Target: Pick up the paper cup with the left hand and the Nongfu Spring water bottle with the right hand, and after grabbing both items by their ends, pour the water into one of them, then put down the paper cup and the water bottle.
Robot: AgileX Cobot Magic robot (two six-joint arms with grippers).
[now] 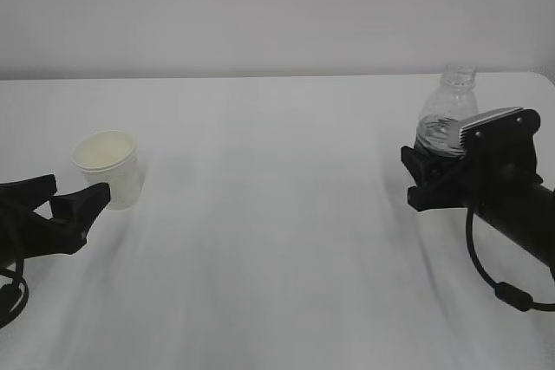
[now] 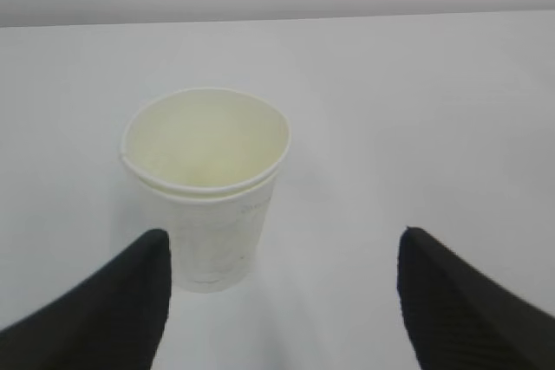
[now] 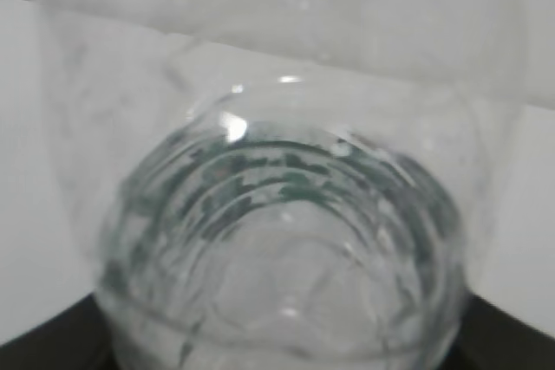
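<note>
White table (image 1: 277,214), cream-lined paper cup (image 1: 107,167), ribbed bottle (image 1: 447,114)

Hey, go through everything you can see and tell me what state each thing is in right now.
paper cup: upright on the table, empty, not held.
water bottle: upright, uncapped, between the right tool's fingers.
left tool: open, just short of the cup.
right tool: around the bottle's lower part.

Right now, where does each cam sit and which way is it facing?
Exterior: at a slant above the table, facing the far wall; paper cup left, Nongfu Spring water bottle right, both arms showing.
Left wrist: behind the left claw, looking forward and down at the cup; two black fingertips show.
Right wrist: pressed close to the bottle; black claw parts at the bottom corners.
Shared: exterior and left wrist both show the cup.
</note>
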